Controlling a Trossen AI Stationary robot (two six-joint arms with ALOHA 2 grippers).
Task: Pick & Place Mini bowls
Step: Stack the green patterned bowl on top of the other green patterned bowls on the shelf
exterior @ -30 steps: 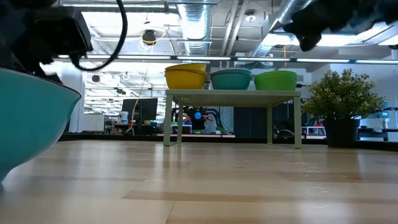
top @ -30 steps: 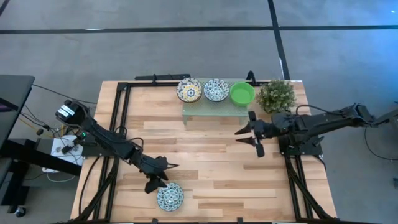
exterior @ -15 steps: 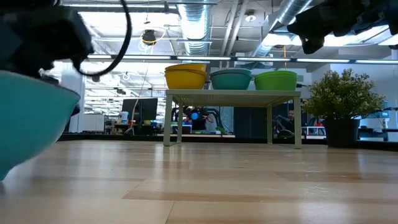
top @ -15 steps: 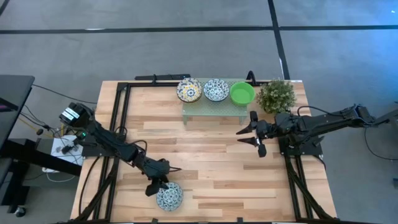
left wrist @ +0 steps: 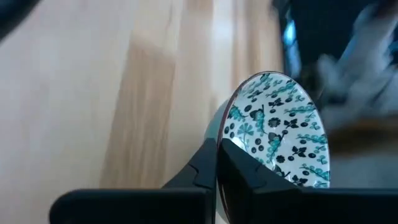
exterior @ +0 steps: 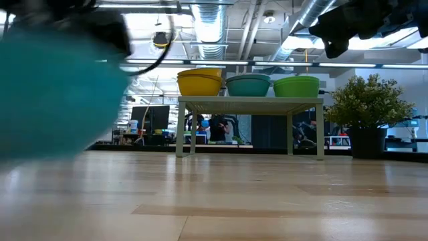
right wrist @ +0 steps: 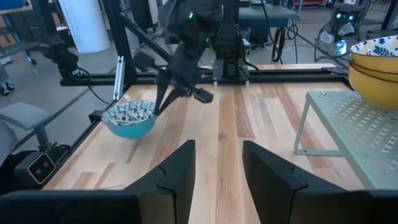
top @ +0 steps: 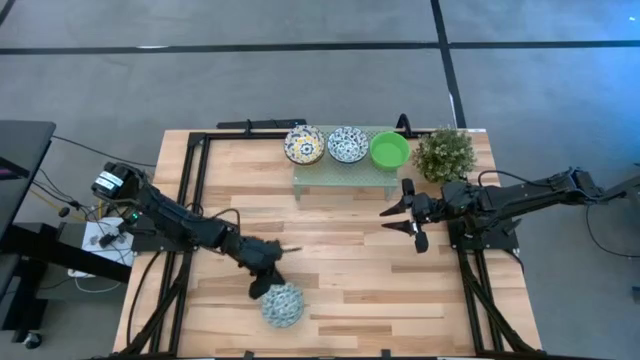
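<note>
Left arm: the left claw (top: pixel 264 283) is working near the front edge of the tabletop (top: pixel 340 250), its fingers (left wrist: pixel 208 163) pinching the rim of 1 patterned mini bowl (top: pixel 283 305).
Held bowl: in the right wrist view this bowl (right wrist: pixel 129 119) is hanging clear of the wood, and in the left wrist view it (left wrist: pixel 277 138) is tipping steeply with its patterned inside facing the camera.
Step in hand: by judgement, the pick is made and the carry is starting, with the place not yet done.
Rack: the pale-green mesh rack (top: pixel 345 172) is standing at the back of the tabletop, well apart from the held bowl.
Bowls on rack: 3 stacks are sitting in a row on it, a yellow-patterned stack (top: pixel 304 145), then a blue-patterned stack (top: pixel 347 144), then a green stack (top: pixel 389 150).
Next move: it is probably calling for a lift high enough to clear the rack edge, a level bowl, and a release squarely over a matching patterned stack.
Right arm: the right claw (top: pixel 409 215) is waiting in the air in front of the rack's right end, its fingers (right wrist: pixel 177 171) spread apart and carrying nothing.
Plant: a potted plant (top: pixel 443 153) is standing just beside the rack's right end.
</note>
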